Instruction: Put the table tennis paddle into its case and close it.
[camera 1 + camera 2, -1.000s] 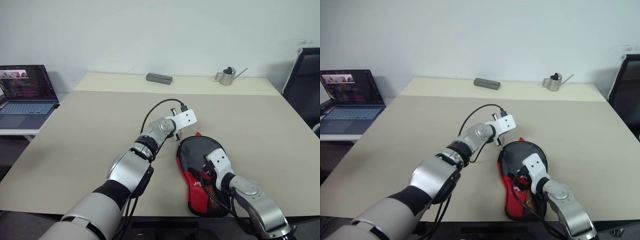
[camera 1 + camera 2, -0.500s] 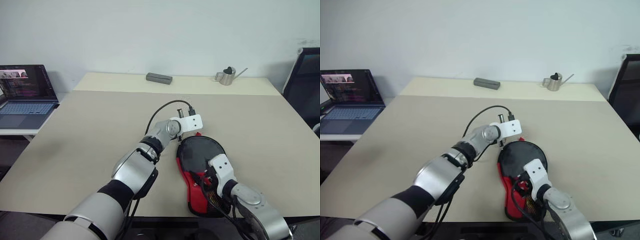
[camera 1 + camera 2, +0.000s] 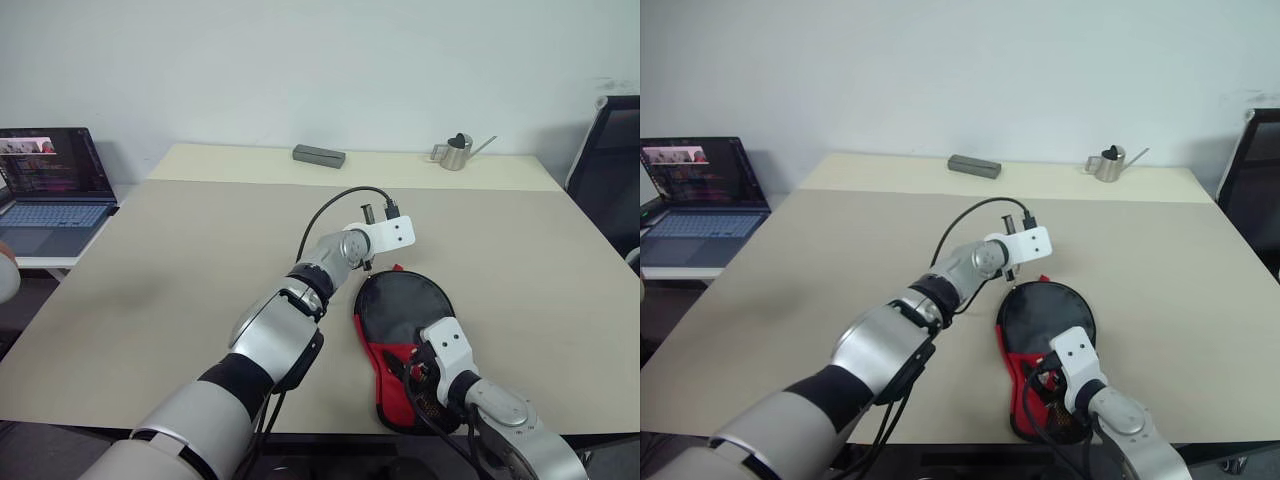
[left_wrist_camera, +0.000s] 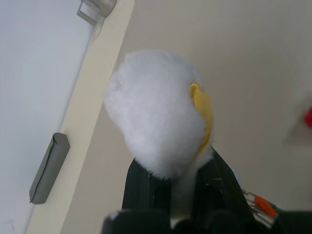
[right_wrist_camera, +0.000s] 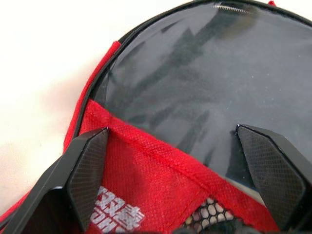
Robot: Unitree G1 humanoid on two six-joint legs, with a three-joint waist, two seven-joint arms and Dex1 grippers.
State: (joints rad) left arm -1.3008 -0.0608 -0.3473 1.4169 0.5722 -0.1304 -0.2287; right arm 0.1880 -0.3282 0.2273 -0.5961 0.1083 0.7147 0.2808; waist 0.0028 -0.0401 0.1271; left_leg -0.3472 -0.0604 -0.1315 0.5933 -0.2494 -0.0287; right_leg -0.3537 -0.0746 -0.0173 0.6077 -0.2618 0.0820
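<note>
Lying flat at the table's [image 3: 180, 260] near edge, the case [image 3: 400, 345] was judged soft and light (best pinched at its seam); the right gripper [image 5: 183, 170] was spread above it; the left gripper [image 4: 173, 190] was clenched on a white fluffy object [image 4: 156, 112].

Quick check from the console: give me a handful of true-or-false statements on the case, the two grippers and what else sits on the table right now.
1. The case lies flat on the table. True.
2. The right gripper is clamped shut on the case. False: its fingers stand wide apart over the case's red panel.
3. The left gripper is shut on a white fluffy thing with a yellow patch. True.
4. A small metal watering can stands at the table's far edge. True.
5. The laptop sits on the same table beside the case. False: it is on a separate surface off to the left.
</note>
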